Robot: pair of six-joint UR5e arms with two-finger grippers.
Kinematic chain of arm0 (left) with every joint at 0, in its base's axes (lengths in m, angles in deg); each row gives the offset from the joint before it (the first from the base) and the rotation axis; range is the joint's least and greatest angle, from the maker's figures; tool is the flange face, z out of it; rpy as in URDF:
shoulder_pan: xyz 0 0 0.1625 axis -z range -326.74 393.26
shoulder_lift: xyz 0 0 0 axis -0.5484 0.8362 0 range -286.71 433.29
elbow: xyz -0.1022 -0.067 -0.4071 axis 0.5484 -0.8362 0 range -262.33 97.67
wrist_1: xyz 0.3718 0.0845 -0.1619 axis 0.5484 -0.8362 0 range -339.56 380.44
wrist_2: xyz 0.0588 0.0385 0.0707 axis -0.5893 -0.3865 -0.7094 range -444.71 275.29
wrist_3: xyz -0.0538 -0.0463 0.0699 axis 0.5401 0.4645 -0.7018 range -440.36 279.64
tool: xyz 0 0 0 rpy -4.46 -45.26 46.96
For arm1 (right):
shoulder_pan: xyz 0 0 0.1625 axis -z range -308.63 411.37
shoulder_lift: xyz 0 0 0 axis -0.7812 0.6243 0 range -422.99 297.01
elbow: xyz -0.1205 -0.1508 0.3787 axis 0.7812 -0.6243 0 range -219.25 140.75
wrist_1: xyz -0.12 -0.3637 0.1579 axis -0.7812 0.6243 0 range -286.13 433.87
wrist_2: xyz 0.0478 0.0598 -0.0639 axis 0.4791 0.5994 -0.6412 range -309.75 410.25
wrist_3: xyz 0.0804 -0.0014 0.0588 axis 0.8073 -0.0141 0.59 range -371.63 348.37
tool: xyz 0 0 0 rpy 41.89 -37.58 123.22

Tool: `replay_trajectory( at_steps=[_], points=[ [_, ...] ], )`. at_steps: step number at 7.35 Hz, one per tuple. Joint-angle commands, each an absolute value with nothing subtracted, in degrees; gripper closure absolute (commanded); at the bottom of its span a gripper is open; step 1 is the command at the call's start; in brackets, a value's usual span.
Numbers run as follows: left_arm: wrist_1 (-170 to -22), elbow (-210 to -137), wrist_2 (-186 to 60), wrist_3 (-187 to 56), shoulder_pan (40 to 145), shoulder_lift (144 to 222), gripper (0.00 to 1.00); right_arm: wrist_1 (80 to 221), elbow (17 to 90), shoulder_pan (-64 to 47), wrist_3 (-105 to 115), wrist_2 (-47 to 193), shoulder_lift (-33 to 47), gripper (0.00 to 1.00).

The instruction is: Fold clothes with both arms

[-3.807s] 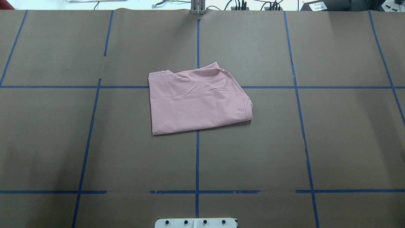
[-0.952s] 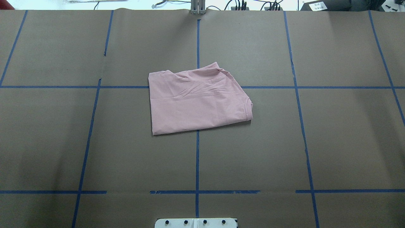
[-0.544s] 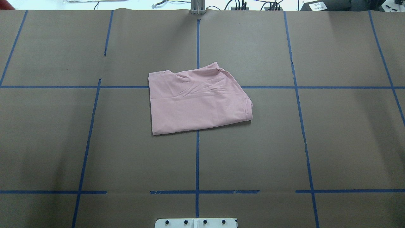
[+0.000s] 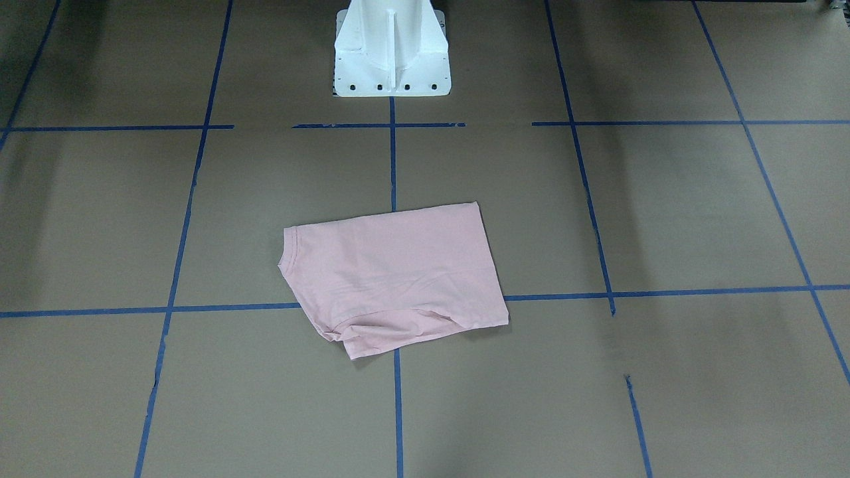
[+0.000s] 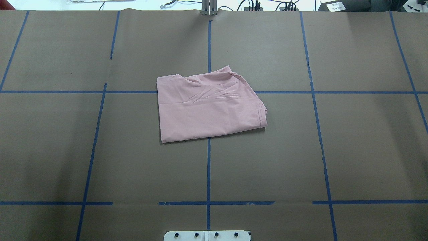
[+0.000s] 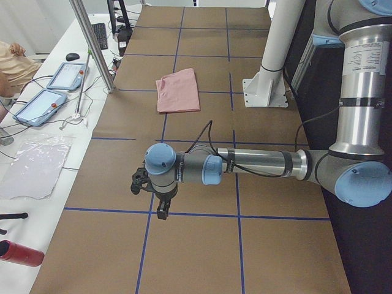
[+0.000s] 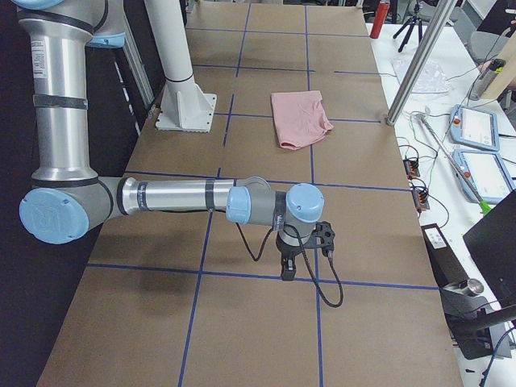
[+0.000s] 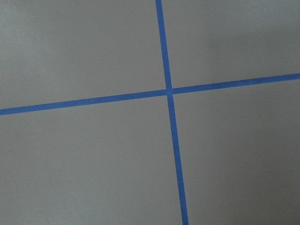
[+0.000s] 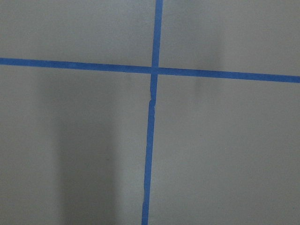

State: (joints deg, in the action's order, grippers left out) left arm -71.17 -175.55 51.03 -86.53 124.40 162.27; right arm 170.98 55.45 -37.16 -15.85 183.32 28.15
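The clothes, a pale pink T-shirt [image 5: 209,108], lie folded into a rough rectangle at the middle of the table, plain side up, with the ribbed collar at its right edge. It also shows in the front view as the T-shirt [image 4: 395,279], and small in the side views as the T-shirt [image 6: 177,90] and the T-shirt [image 7: 300,118]. My left gripper [image 6: 158,202] hangs over the table's left end, far from the shirt. My right gripper [image 7: 294,258] hangs over the right end. Whether either is open or shut I cannot tell. Both wrist views show only paper and tape.
Brown paper with a blue tape grid [image 5: 208,167] covers the table. The white pedestal base [image 4: 392,46] stands at the robot's edge. Tablets [image 6: 61,76], cables and a metal post [image 6: 92,43] line the far side, where a person's arm [image 6: 15,64] shows.
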Motion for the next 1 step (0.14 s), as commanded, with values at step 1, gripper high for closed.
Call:
replay_trajectory(
  at_steps=[1],
  points=[
    [-71.4, -175.8, 51.0, -86.6, 124.4, 162.3, 0.00, 171.0, 55.4, -37.1, -15.8, 183.3, 28.1, 0.00]
  ],
)
